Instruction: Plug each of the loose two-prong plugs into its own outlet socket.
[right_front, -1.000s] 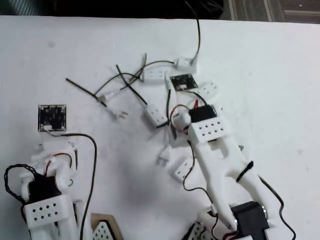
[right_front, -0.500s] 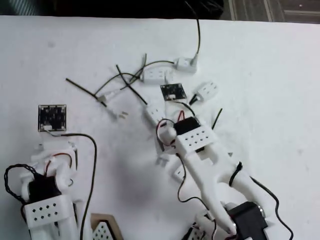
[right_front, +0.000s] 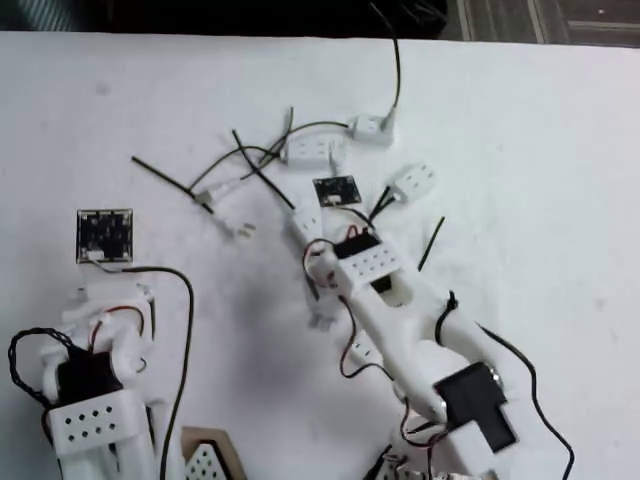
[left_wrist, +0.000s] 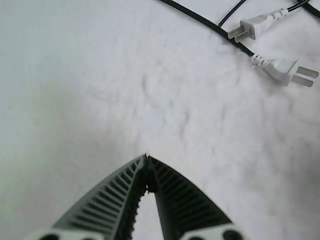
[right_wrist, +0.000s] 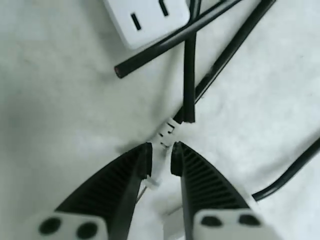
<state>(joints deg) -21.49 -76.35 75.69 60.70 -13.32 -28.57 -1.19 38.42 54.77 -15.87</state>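
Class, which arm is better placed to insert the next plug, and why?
Right. The right gripper is around a white plug near an outlet socket; the left gripper hovers over bare table.

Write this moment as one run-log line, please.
left hand: shut, empty, over table | right hand: shut on white plug | outlet socket: nearby, slots empty

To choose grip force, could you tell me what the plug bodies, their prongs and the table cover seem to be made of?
Plug bodies: white moulded plastic, smooth, slightly glossy. Prongs: bare metal, by their silvery sheen. Table cover: probably white cloth or felt, matte and fuzzy-looking.
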